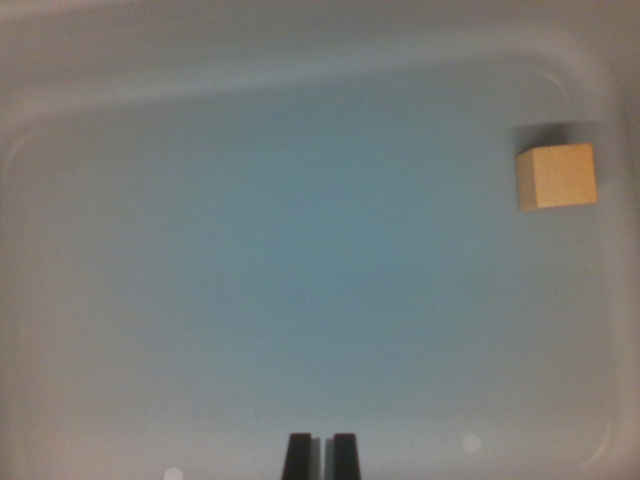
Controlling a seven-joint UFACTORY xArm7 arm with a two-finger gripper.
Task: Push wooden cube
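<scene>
A small light wooden cube rests on the floor of a pale grey-blue bin, close to the wall at the wrist view's right and in the upper part of the picture. My gripper shows at the bottom middle as two dark fingertips standing almost together, with only a thin gap and nothing between them. The cube lies far from the fingertips, up and to the wrist view's right.
The bin's rounded walls frame the scene along the top, left and right. Its flat floor spreads between the fingertips and the cube.
</scene>
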